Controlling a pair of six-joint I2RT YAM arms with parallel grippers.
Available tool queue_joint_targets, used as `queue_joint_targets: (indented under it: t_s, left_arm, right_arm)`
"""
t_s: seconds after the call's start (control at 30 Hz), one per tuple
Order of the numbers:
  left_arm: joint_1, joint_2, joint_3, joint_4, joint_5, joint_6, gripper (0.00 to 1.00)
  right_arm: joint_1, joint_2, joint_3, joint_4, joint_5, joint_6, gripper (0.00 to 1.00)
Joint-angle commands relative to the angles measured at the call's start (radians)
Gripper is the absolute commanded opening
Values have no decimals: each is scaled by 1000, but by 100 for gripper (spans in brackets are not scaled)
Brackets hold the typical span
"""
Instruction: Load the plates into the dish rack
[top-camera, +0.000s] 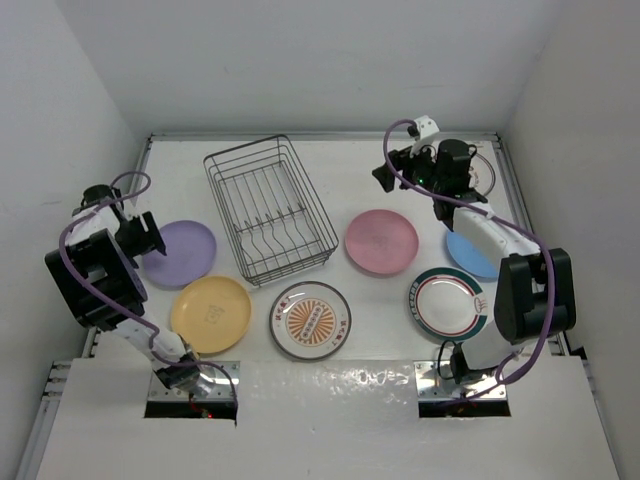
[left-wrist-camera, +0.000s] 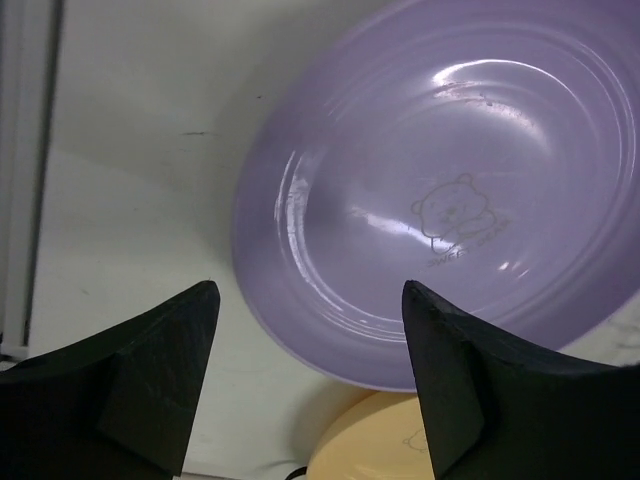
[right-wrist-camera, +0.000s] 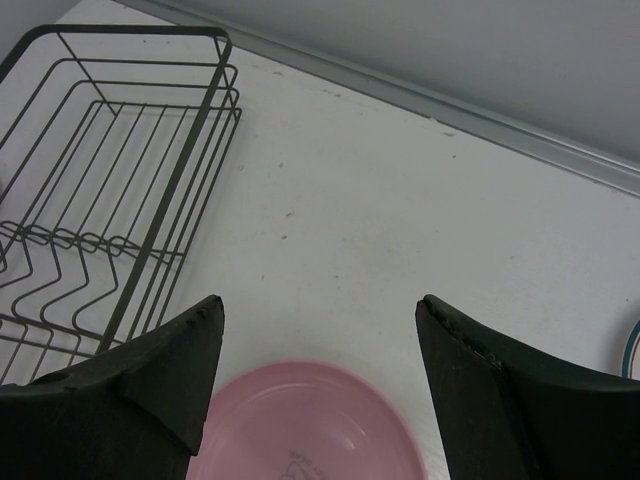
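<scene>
The empty dish rack (top-camera: 270, 210) is seen ahead and to the left of the right gripper (right-wrist-camera: 320, 300). The pink plate (right-wrist-camera: 305, 425) lies flat just below that gripper, framed between its fingers. The purple plate (left-wrist-camera: 450, 190) is found directly ahead of the left gripper (left-wrist-camera: 310, 290), and the yellow plate (left-wrist-camera: 385, 445) is glimpsed beneath its right finger. Both grippers are held with jaws spread apart, and nothing is clasped.

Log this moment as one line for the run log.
dish rack: no plates inside | left gripper: open, near purple plate | right gripper: open, near pink plate | held: nothing
</scene>
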Motion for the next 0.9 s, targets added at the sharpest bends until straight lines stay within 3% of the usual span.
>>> queue_joint_targets:
  t_s: [0.0,0.37,0.77,0.8,0.87]
  left_arm:
    - [0,28,-2,62,45,-11,71]
    - [1,78,-8,112,-95,-12,56]
    - [0,132,-62,151,-20,11,41]
    - [1,138,-60,148,-15,11,39]
    - [0,152,-52,140,-15,5,14]
  right_arm:
    - [19,-3,3,-12,-3,-8,76]
    - [70,-90,-76,-53,103,-40,75]
    - [76,-167,-145,-89,161,-91,76]
    - [76,-175,-155,-90,170,-91,76]
    - [76,-176,-160,-89,175,-90,76]
